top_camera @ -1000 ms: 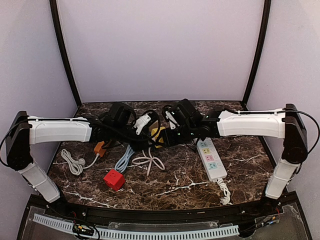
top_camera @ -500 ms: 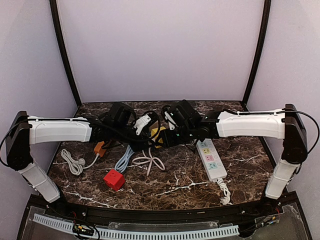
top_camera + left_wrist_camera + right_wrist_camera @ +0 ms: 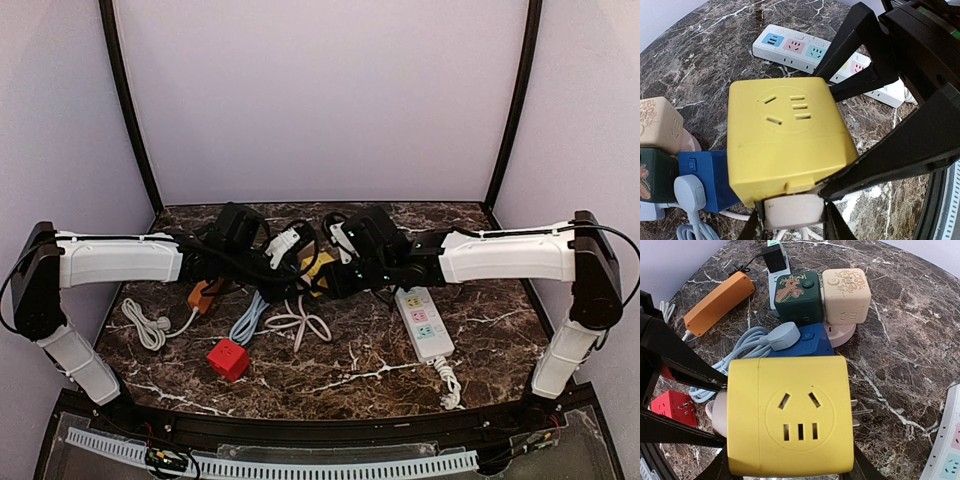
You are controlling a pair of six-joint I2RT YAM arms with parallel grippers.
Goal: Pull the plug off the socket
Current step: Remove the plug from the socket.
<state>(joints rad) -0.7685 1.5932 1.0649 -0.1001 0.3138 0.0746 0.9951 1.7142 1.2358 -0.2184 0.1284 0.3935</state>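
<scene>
Left jaws pinch white plug (image 3: 790,212), right jaws clamp yellow socket (image 3: 787,135); blue cube (image 3: 816,343), green cube (image 3: 797,297) close by

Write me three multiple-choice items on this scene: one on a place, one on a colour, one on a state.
1. Where does the red cube lie?
A) on the table, on the left arm's side
B) on top of a power strip
C) in a claw

2. What colour is the socket cube that the right claw grips?
A) green
B) yellow
C) orange

3. How is the white plug?
A) lying loose on the marble
B) pulled clear and dangling
C) seated against the socket cube, with the left claw shut on it

Answers:
1 A, the top view shows it on bare marble left of centre.
2 B, both wrist views show a yellow block between the fingers.
3 C, the left wrist view shows no gap between plug and cube.
</scene>
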